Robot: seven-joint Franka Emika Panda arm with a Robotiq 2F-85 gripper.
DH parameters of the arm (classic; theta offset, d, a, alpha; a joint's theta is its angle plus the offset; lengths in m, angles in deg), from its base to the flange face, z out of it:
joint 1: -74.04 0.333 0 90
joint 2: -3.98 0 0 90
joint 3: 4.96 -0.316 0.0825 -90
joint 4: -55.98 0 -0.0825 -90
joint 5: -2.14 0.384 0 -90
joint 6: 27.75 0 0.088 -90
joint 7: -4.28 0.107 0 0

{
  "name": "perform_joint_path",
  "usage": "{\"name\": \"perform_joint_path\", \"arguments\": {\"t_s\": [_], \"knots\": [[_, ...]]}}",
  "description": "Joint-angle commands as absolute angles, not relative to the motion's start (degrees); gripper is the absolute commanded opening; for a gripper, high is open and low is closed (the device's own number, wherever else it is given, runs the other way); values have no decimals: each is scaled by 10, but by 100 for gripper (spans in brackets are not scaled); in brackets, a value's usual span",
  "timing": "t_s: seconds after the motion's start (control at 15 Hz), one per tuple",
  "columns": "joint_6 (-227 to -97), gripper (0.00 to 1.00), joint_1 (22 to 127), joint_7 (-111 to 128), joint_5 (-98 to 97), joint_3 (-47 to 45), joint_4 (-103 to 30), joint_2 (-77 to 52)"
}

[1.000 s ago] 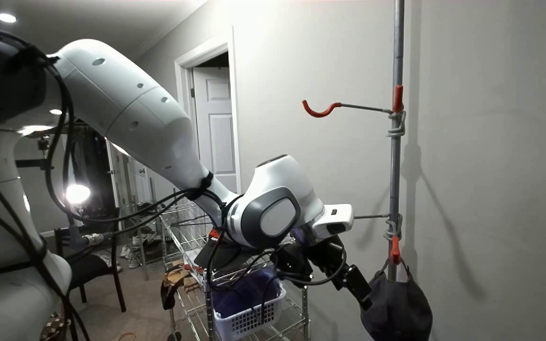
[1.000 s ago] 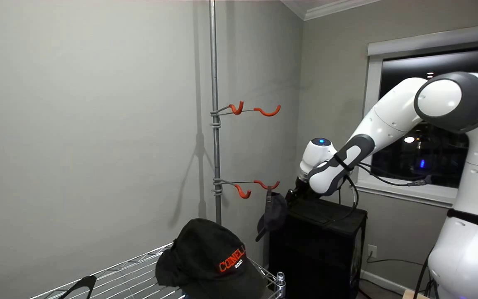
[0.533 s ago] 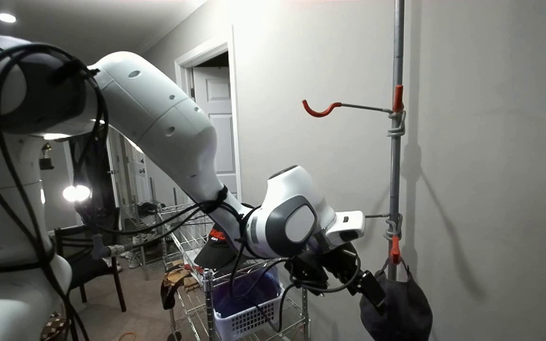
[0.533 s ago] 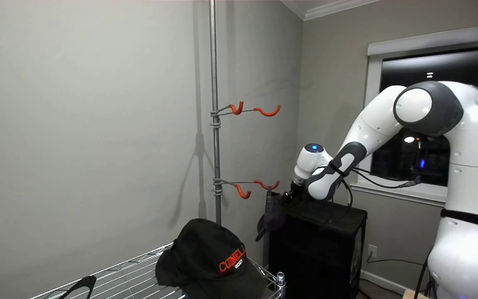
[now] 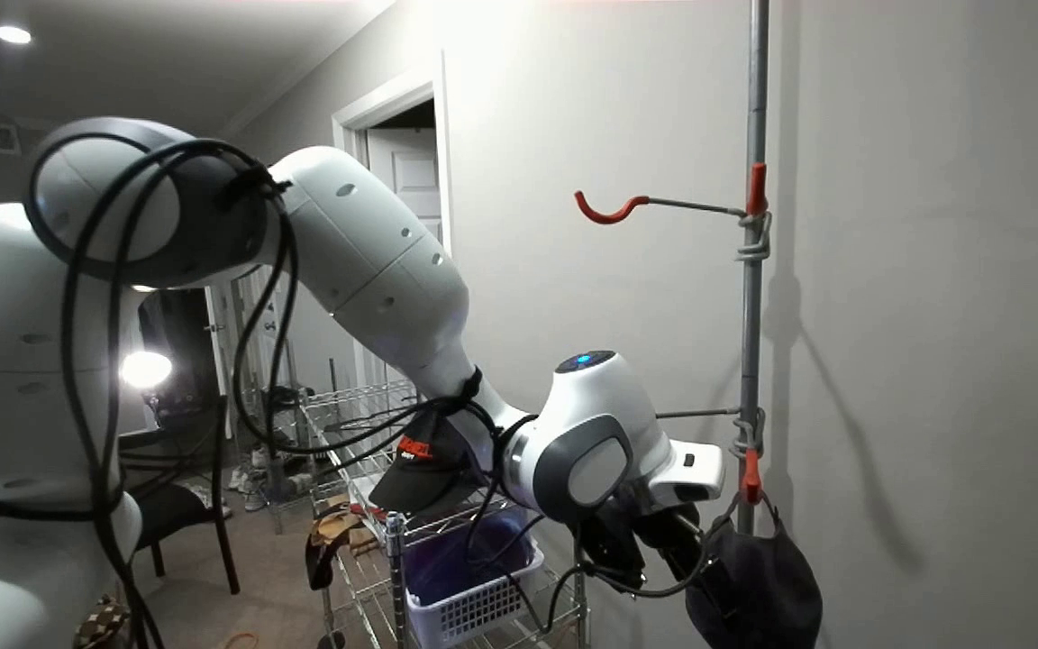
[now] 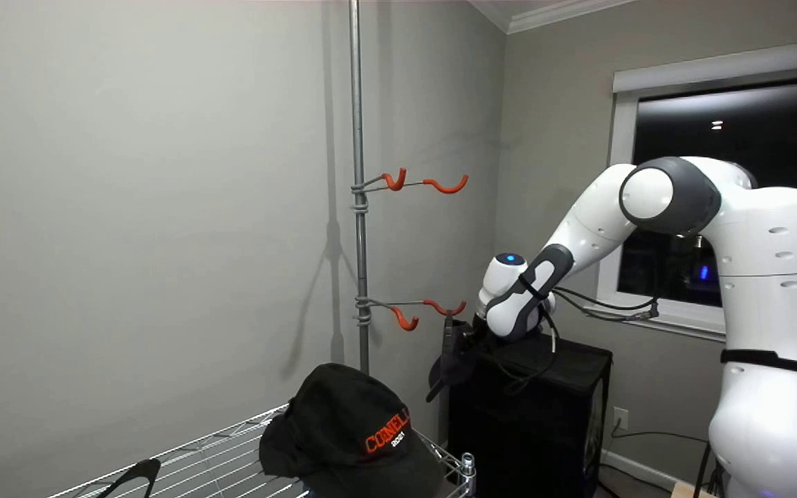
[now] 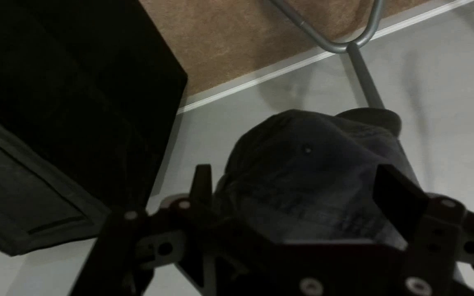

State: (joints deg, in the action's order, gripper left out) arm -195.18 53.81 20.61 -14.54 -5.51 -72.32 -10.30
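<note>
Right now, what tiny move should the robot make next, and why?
Perhaps ease the gripper slightly nearer the dark cap hanging on the red hook: in the wrist view, its open fingers frame the cap but don't grip it.

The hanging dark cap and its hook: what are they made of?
The gray baseball cap looks like matte woven fabric, perhaps cotton, from its soft folds. The hook is probably metal, its dull gray wire coiled around the pole; its smooth, even red covering could be rubber or plastic.
</note>
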Motion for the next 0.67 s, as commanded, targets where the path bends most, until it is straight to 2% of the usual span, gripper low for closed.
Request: {"name": "perform_joint_path", "arguments": {"t_s": [0.0,0.6], "knots": [[-1942,100,548,77,-8,-68,-690,-127],[-1945,100,580,0,18,-20,-648,-133]]}}
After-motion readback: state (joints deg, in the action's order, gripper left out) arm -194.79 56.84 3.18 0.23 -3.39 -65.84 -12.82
